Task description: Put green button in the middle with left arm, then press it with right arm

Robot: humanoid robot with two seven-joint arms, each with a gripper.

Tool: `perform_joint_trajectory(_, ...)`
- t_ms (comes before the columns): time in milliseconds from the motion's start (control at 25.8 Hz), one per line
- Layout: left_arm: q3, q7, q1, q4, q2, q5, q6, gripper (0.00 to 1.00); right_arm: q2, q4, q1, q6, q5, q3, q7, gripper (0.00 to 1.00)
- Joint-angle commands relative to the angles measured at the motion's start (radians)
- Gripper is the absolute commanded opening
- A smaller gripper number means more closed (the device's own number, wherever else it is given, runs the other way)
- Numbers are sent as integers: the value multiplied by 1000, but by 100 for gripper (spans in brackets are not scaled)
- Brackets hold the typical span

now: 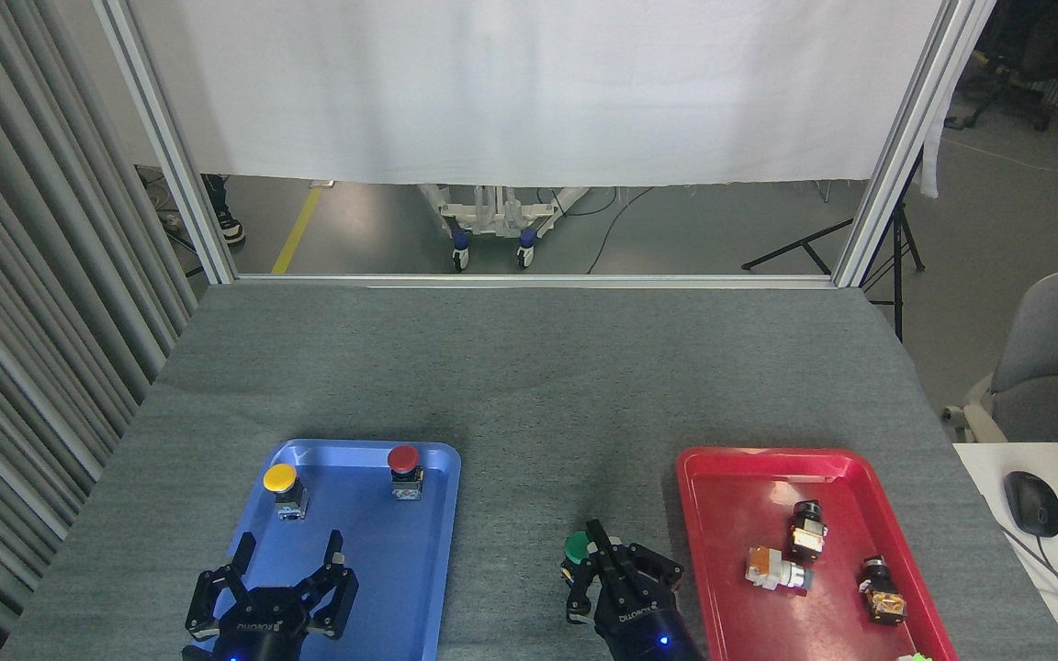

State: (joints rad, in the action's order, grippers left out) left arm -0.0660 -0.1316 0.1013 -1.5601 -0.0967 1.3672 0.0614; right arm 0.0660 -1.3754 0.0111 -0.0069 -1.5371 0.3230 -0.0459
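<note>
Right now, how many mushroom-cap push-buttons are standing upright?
3: yellow button and red button in the blue tray; green button on the grey tabletop, partly hidden by the right gripper.

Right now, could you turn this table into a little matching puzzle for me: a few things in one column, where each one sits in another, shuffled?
Things:
1. green button
2. yellow button
3. left tool
4. white-and-orange part

Places:
A. in the red tray
B. far left corner of the blue tray
C. on the bare grey tabletop, between the trays
D. open, over the blue tray's near end

Pairs: 1-C, 2-B, 3-D, 4-A
</note>
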Motion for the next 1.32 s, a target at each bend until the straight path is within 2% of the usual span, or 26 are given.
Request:
perform_joint_trajectory(0,0,0,0,0,0,1,0,100,-5,36,6,13,0,18,0,0)
perform_joint_trajectory(232,0,0,0,0,0,1,0,100,-3,95,9,27,2,21,-2,0)
perform_joint_trajectory(465,0,0,0,0,0,0,0,100,-12,76,10,42,3,18,-6,0)
perform_joint_trajectory(735,0,1,0,0,0,1,0,100,-15,-67,10,68,8,2,-26,1)
perform_joint_trajectory(774,0,1,0,0,0,0,0,100,-14,-79,7,70,9,-8,-28,13)
perform_joint_trajectory(852,0,1,0,0,0,1,0,100,-5,-120,-13,77,12,-61,-31,81)
perform_joint_trajectory(890,0,1,0,0,0,1,0,100,-2,-136,-28,76,15,-76,-37,99)
perform_joint_trajectory(1084,0,0,1,-2,0,1,0,100,72,-185,-82,45,63,-166,-58,100)
perform_joint_trajectory(1277,0,1,3,-2,0,0,-2,100,87,-235,-143,38,75,-220,-57,100)
